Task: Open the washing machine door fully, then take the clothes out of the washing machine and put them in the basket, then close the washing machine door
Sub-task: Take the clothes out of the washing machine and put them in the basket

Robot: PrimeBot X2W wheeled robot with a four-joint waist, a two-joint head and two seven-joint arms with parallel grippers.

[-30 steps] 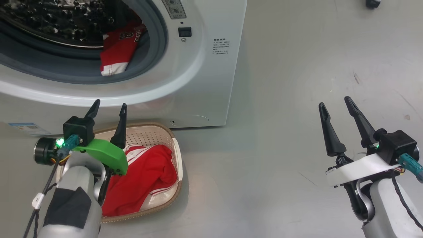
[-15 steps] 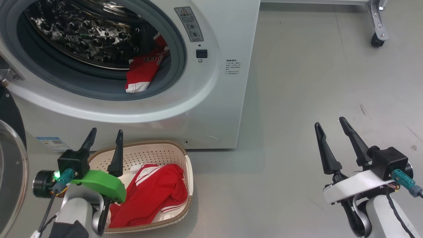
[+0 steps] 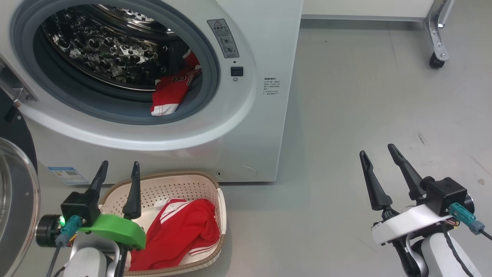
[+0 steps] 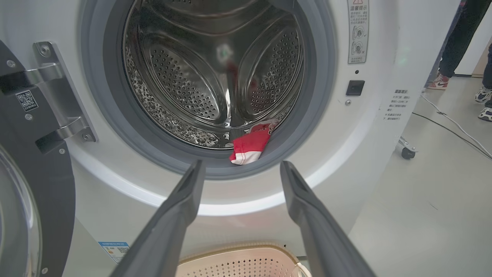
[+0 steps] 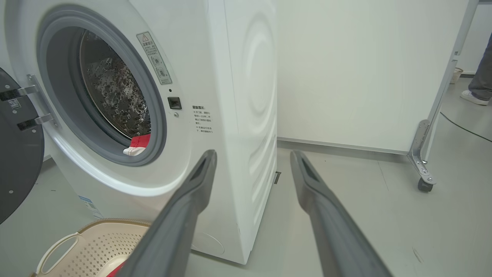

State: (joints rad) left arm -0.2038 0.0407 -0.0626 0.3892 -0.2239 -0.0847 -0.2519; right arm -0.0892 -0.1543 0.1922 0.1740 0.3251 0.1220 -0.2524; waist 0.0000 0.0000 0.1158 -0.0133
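The big white front-loading washing machine stands with its round door, glossy black rim and bulging glass, swung wide to the left. A soft red garment with white trim drapes from the dimpled steel drum onto the grey rubber ring. A second red, white-striped garment lies crumpled in the cream perforated plastic basket, which sits on the floor just before the machine. The left gripper hovers over the basket's left end, its fingers spread and empty. The right gripper, likewise spread and empty, hangs above smooth grey floor.
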